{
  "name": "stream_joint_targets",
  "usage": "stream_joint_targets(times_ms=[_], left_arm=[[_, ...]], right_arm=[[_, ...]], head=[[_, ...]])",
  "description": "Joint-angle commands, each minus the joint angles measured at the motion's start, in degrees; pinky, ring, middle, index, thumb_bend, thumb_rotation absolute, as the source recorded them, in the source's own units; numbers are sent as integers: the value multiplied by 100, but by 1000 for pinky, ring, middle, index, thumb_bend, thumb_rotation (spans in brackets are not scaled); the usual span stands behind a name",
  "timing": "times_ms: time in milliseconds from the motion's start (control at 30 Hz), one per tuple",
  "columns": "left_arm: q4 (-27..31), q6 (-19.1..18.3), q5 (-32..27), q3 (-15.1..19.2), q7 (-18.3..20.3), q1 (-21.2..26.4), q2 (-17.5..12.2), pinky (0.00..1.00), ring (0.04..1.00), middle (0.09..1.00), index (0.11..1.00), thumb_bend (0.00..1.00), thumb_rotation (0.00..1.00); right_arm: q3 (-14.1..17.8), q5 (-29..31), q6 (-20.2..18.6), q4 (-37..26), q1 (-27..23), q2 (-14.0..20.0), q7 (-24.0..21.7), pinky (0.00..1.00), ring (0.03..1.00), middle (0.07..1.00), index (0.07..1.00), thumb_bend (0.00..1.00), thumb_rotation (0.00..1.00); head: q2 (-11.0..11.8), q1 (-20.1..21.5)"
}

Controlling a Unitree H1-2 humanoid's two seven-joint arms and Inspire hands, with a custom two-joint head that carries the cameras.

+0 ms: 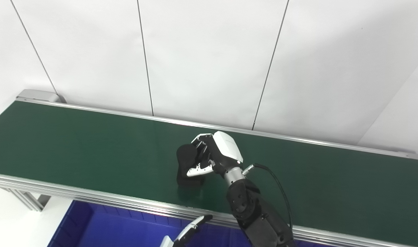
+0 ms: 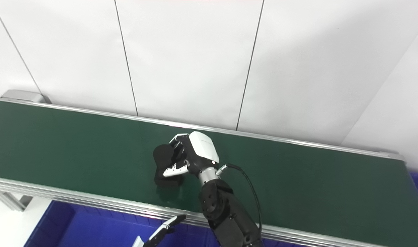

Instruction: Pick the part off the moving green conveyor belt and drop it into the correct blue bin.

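Fingers of the right hand (image 1: 212, 154) were wrapped around the black part (image 1: 186, 166) on the belt (image 1: 92, 151); it looked rigid, light, best held mid-body, while the left hand (image 1: 186, 233) seemed open.

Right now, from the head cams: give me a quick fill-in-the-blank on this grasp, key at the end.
1. The right hand is closed around a ____ part.
2. The part's base rests on the ____ conveyor belt.
3. The bin below the belt's near edge is ____.
4. Only fingertips of the ____ hand show.

Missing: black; green; blue; left
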State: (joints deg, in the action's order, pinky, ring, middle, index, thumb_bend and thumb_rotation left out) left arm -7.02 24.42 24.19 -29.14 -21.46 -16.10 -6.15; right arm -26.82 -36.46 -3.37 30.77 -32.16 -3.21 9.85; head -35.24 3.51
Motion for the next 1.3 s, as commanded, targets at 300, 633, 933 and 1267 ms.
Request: stream_joint_targets(times_ms=[300,633,933,1267], left_arm=[[186,249,-222,60,135,-6,-30,862,906,905,857,987,465],[442,248,-377,189,351,-141,-50,890,920,916,871,967,464],[754,247,-597,388,656,-311,-145,938,948,934,901,940,466],[1207,149,-1032,776,1279,-485,-171,943,959,948,903,911,425]], right_arm=[[244,50,375,-1167,338,34,423,278,359,433,534,512,0],[883,303,-234,-3645,1786,311,-188,269,347,442,536,511,0],[1190,538,-296,-5072,3151,674,-681,274,339,443,526,513,0],[1268,537,-164,-5854,4252,1006,-982,270,333,428,532,511,0]], head=[[-109,124],[-424,208],[-740,304],[-1274,503]])
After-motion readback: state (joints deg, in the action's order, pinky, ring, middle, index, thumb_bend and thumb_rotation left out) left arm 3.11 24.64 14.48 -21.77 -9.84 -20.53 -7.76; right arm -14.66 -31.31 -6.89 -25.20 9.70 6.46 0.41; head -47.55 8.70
